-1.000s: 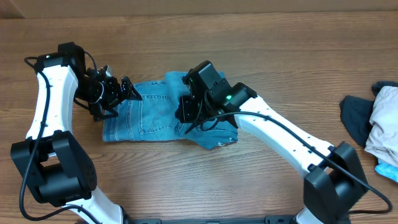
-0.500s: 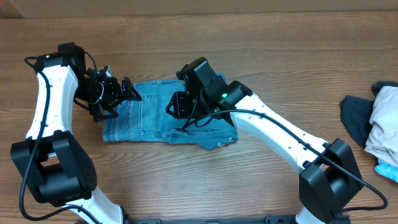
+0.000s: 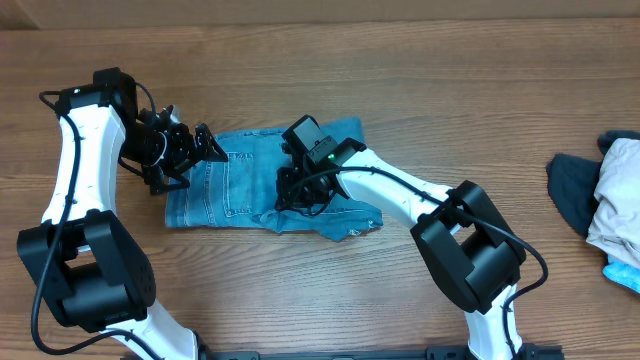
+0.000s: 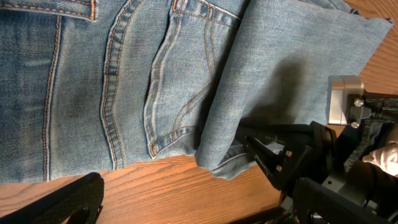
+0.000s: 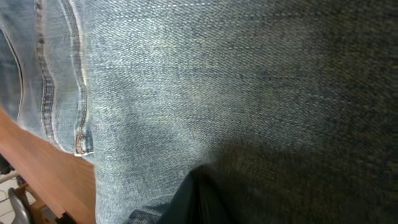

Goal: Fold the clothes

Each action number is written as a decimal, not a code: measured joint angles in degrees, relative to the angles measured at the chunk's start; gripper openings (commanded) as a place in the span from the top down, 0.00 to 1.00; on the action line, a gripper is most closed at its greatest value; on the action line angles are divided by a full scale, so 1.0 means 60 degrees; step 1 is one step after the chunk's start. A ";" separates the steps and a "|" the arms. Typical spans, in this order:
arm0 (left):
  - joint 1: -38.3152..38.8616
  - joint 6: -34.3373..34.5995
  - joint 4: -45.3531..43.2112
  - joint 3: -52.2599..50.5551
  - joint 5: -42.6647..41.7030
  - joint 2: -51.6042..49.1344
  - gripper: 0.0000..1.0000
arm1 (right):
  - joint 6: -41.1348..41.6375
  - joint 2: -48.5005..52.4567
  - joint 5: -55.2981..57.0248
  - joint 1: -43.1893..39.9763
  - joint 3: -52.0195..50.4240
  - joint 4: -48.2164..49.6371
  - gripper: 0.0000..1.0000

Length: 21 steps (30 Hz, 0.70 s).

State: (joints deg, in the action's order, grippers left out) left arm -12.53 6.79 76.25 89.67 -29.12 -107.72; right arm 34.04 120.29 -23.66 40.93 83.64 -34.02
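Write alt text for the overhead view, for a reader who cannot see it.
A partly folded pair of light blue denim jeans lies on the brown wooden table, with the right end effector shut and down on its folded-over leg. The left end effector hangs open beside the pocket end; a heap of other clothes sits far right.
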 measured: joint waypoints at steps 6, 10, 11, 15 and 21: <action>-0.0546 -0.0138 -0.0743 0.0015 0.0805 0.0007 0.00 | -0.0925 -0.3253 0.2135 -0.0211 0.0433 -0.2543 0.12; -0.2058 -0.0135 -0.1286 -0.0069 0.1082 0.0000 0.00 | -0.1202 -0.4011 0.2499 -0.0226 0.0681 -0.3676 0.05; -0.2277 -0.0138 -0.1574 -0.0186 0.1049 -0.0033 0.00 | -0.1220 -0.3942 0.2521 -0.0226 0.0678 -0.3738 0.05; -0.2605 -0.0175 -0.2539 -0.1144 0.0528 -0.0528 0.00 | -0.1217 -0.3909 0.2565 -0.0226 0.0678 -0.3756 0.04; -0.2619 -0.0499 -0.3858 -0.2240 -0.1304 -0.1570 0.00 | -0.1213 -0.3909 0.2594 -0.0226 0.0678 -0.3759 0.02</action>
State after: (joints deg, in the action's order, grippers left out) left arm -28.25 3.79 53.10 76.23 -36.95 -117.14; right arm 26.76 96.84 -8.10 39.57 87.70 -56.58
